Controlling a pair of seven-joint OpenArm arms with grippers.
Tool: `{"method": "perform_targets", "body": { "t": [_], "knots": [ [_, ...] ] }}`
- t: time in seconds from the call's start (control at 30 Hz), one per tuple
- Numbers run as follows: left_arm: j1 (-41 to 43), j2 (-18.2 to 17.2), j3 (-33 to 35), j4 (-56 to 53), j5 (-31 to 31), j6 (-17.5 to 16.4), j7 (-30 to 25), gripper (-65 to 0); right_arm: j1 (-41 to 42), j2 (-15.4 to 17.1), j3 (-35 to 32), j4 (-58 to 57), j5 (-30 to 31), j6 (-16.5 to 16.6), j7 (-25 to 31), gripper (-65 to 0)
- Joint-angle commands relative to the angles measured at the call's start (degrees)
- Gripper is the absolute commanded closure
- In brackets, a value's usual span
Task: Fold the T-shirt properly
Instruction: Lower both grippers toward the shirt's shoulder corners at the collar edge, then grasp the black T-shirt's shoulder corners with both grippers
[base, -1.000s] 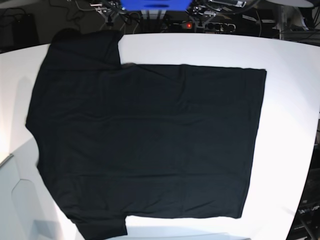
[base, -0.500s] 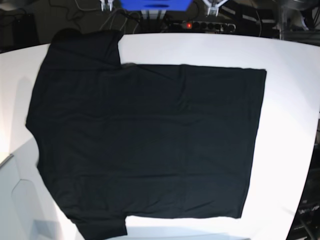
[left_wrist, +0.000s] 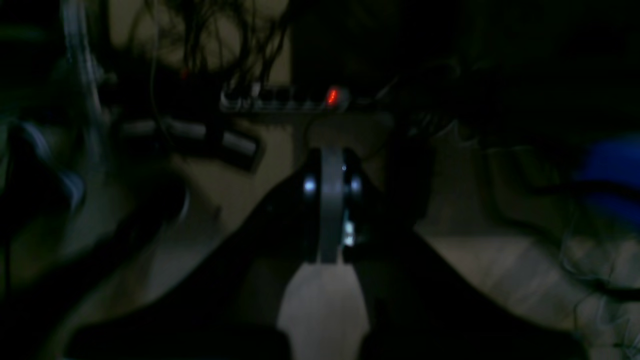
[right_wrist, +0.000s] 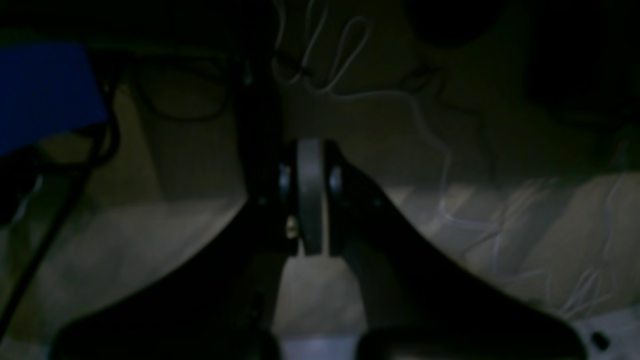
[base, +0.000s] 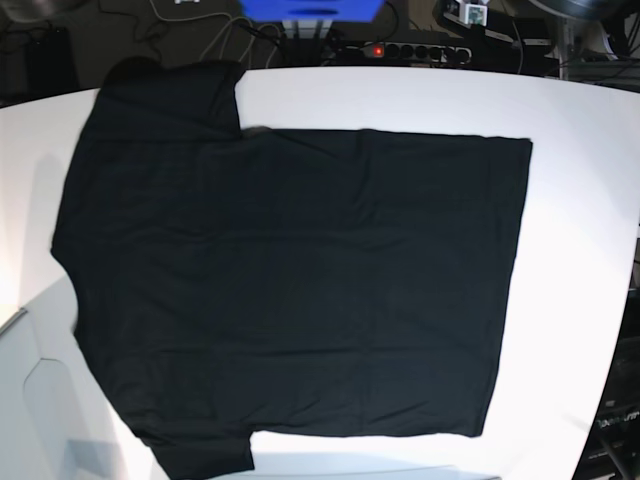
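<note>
Black cloth of the T-shirt (base: 290, 285) lies flat and unfolded over the table (base: 580, 230), collar toward nine o'clock, while the left gripper (left_wrist: 331, 172) and the right gripper (right_wrist: 310, 165) are fully closed on nothing, so every fold is left.

Looks like a robotics lab or test workshop. Broad white rounded surface (base: 580, 200) under bright light, ringed by dark clutter. Long black power strip with a glowing red switch (base: 400, 50) at the far edge, tangled black and white cables (base: 235, 35) across the floor, a blue box-shaped stand (base: 310, 10) behind.
</note>
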Motion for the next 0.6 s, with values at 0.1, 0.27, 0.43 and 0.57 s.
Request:
{"method": "perform_targets", "body": {
  "t": [0.1,0.27,0.43,0.57],
  "knots": [
    [8.1,-0.3,-6.1,11.4,0.1,-0.1,-1.1,0.0,-7.2,1.3,1.3,12.4,-0.1,0.6,0.9,0.0],
    [11.7,2.8,-15.3,23.8,-0.1,-0.4,-0.7,0.0,-11.5,2.0,4.0,25.2,-0.1,0.6,0.9,0.0],
    [11.5,3.8,-20.6,30.0,-0.2,-0.5,-0.6,0.0,-10.7,2.1,7.3,32.2,-0.1,0.6,0.9,0.0],
    [7.2,3.9,-23.0,30.6,-0.3,-0.5,-0.6,0.0,-7.0,2.1,9.5,33.9,-0.1,0.7,0.9,0.0]
  ]
}}
